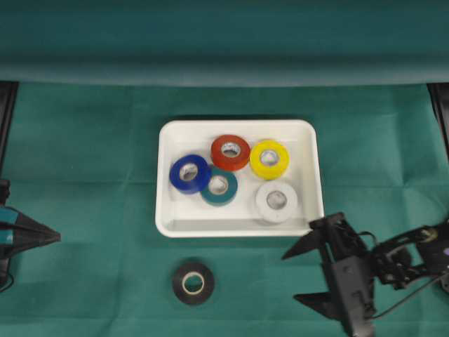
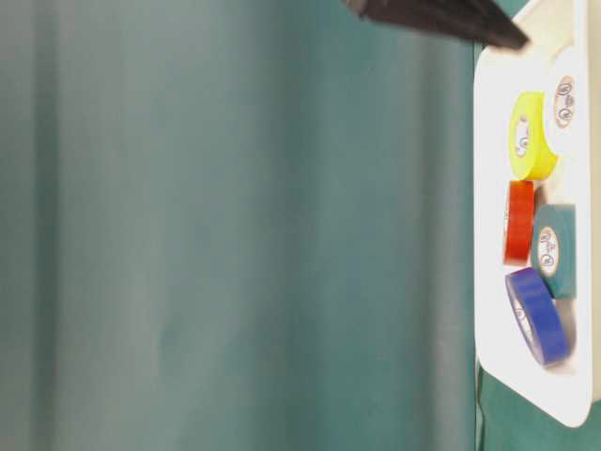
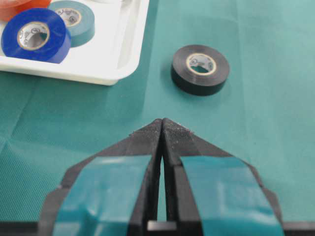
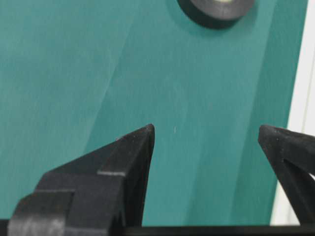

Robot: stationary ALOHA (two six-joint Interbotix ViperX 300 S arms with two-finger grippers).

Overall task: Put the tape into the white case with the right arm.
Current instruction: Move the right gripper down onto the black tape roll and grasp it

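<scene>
Covering the table, green cloth (image 1: 91, 175), backdrop seemingly matching, right end effector (image 1: 293, 275) agape, left end effector (image 3: 162, 129) closed.

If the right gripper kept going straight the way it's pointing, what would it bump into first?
Probably the black tape roll, lying ahead of the open right gripper on the green cloth. It sits near the line, so the gripper might slip past.

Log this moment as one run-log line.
phase: approach | right end effector: open, empty | left end effector: shut, idle | black tape: on cloth, outside white case | case: five rolls

Black tape roll (image 1: 193, 282) flat on cloth, just outside white case (image 1: 168, 210).
</scene>
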